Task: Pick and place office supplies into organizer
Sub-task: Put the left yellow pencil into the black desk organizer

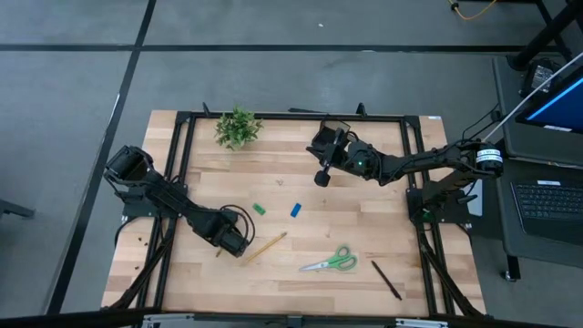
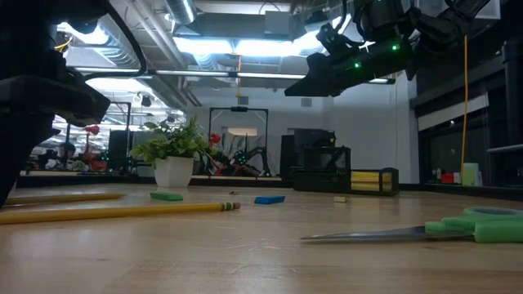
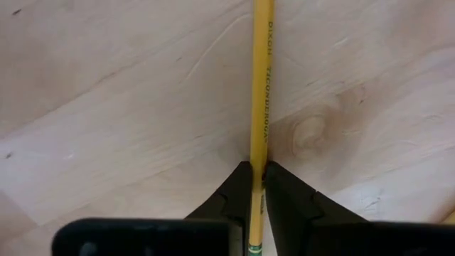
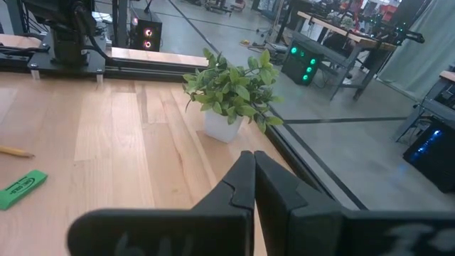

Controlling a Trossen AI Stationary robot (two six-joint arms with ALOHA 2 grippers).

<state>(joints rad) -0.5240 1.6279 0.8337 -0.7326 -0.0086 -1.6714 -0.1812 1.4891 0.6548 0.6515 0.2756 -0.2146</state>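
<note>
High view: the left gripper (image 1: 239,244) sits low over the near-left part of the table (image 1: 209,173), its fingers on a yellow pencil (image 1: 267,245) mostly hidden beneath the gripper, with a second pencil lying beside it. The right gripper (image 1: 322,173) hangs past the table's middle, near the black organizer (image 1: 335,130) at the far edge; the green eraser (image 1: 259,209) and blue eraser (image 1: 296,210) lie between the two grippers, and a black pen (image 1: 385,280) lies to the right of the scissors.

Low view: the pencil (image 2: 122,211) lies flat on the wood, so it is not lifted yet. The right gripper (image 2: 323,82) hangs high above the table, well above the organizer (image 2: 319,170); whether it holds anything is hard to make out here.

Left wrist view: the fingers (image 3: 231,192) are clenched on the pencil (image 3: 260,92), which passes between the tips and runs straight out ahead of them.

Right wrist view: the fingers (image 4: 242,181) are pressed together with nothing between them; the potted plant (image 4: 229,96) stands ahead.

Step in hand: grasping the pencil, by the look of it.

Next move: probably a lift clear of the table, a handover to the right gripper, and a tilt upright for the tall compartment.
</note>
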